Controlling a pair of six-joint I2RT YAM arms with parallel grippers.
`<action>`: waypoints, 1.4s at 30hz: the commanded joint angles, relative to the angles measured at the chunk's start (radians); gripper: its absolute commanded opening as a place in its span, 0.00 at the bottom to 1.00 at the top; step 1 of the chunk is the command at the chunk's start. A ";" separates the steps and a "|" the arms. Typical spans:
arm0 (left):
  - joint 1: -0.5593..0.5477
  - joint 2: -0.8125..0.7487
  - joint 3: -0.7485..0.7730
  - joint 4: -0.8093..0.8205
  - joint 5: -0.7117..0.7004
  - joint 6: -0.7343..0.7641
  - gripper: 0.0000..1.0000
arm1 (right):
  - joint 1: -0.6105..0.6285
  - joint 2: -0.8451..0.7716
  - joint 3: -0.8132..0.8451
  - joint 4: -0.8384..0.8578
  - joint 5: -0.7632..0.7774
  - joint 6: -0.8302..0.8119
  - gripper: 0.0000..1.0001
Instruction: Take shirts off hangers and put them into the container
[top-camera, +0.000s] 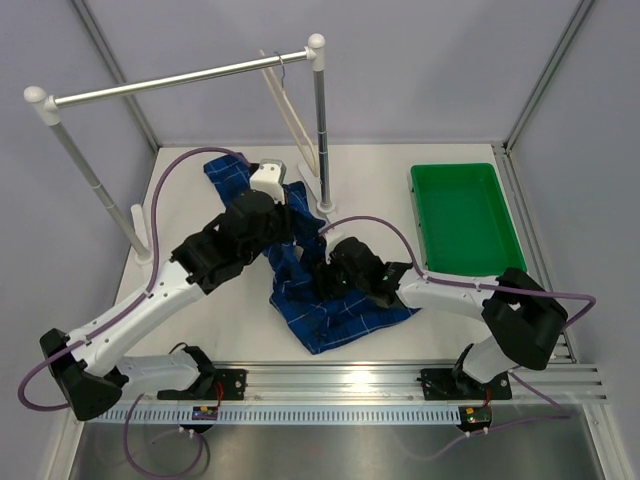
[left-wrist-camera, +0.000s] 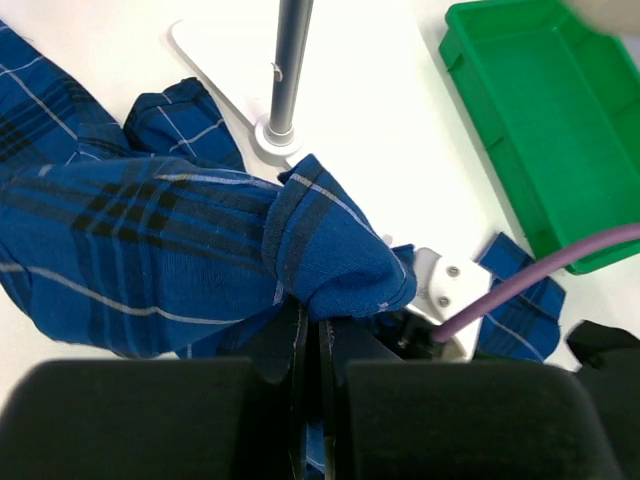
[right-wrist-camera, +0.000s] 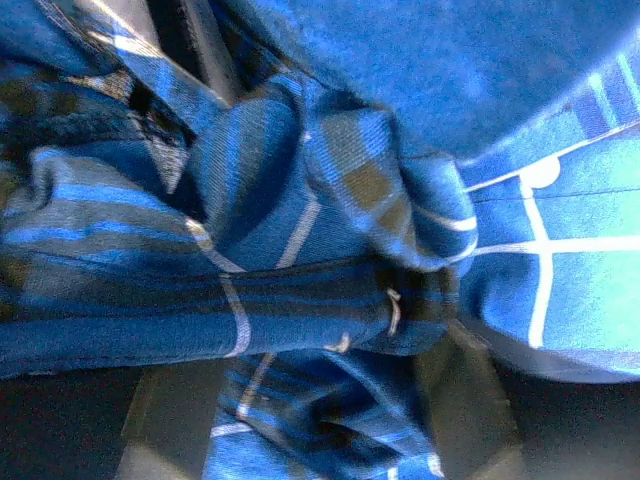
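With the shirt (top-camera: 340, 320) off the hanger (top-camera: 295, 120) and bunched on the worktop left of the tray (top-camera: 455, 168), left end effector (left-wrist-camera: 312, 325) clamped on a fold, right end effector (right-wrist-camera: 320, 385) wide around another, the next move probably needs a lift rightwards into the tray.

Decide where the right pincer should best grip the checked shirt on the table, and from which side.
Grip the shirt by its raised bunched fold near the middle, coming in at a slant from the right. The cloth lies crumpled on the table, edges flat, while this ridge stands up inside the right pincer. The left pincer holds the far end, so a middle hold likely lifts it evenly.
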 joint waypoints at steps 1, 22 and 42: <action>-0.002 -0.050 -0.006 0.071 0.029 -0.028 0.00 | 0.010 0.013 0.046 0.100 0.036 -0.009 0.57; -0.002 -0.126 -0.090 0.049 0.052 -0.025 0.66 | -0.041 -0.508 0.083 -0.317 0.567 -0.043 0.00; -0.001 -0.169 0.009 -0.061 -0.046 0.139 0.96 | -0.540 -0.538 0.641 -0.515 0.733 -0.192 0.00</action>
